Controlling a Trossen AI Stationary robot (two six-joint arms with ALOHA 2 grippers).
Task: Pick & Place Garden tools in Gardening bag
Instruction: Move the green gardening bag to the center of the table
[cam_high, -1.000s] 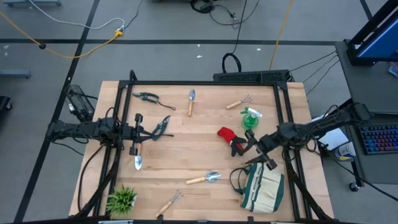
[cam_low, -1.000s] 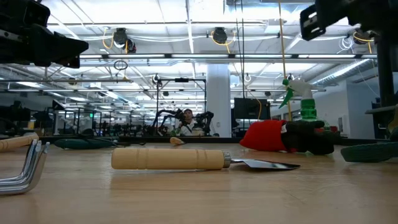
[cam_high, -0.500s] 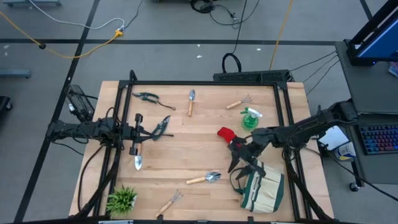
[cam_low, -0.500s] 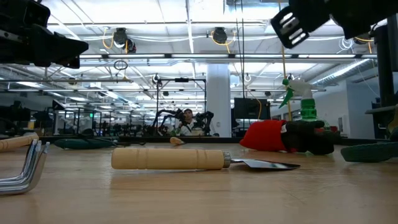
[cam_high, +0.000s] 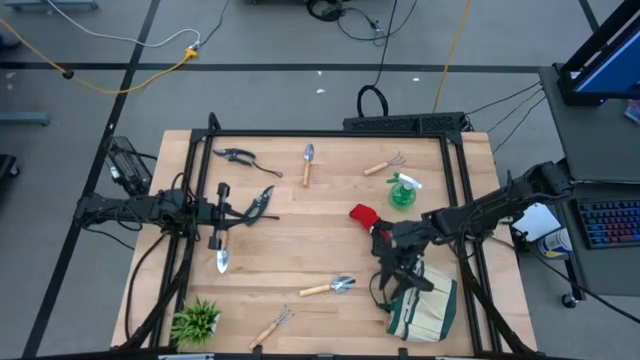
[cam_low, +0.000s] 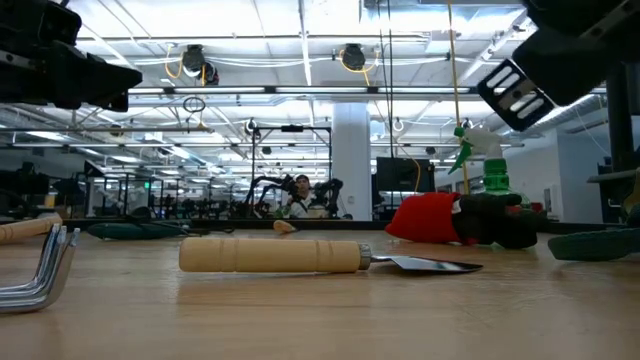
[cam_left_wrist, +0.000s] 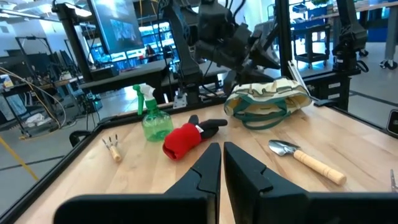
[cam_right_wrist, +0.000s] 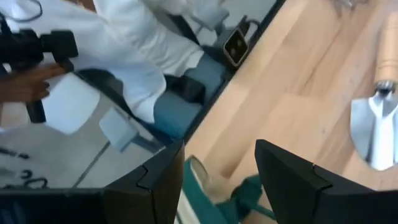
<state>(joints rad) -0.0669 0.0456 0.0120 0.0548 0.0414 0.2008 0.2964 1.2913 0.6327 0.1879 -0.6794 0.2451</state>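
I see the cream canvas gardening bag with dark green trim (cam_high: 422, 303) lying directly beneath my right gripper (cam_high: 393, 272), whose fingers are spread and empty; the red-and-black gloves (cam_high: 368, 220) lie just beyond it.

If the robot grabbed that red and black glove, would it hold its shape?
Probably not: the glove lies slumped and rumpled on the table, so it would likely droop. It looks soft fabric, probably light and unlikely to roll.

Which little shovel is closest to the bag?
The trowel with the silvery scoop lying just left of the gardening bag. The other two trowels lie much farther off, at the table's back and left.
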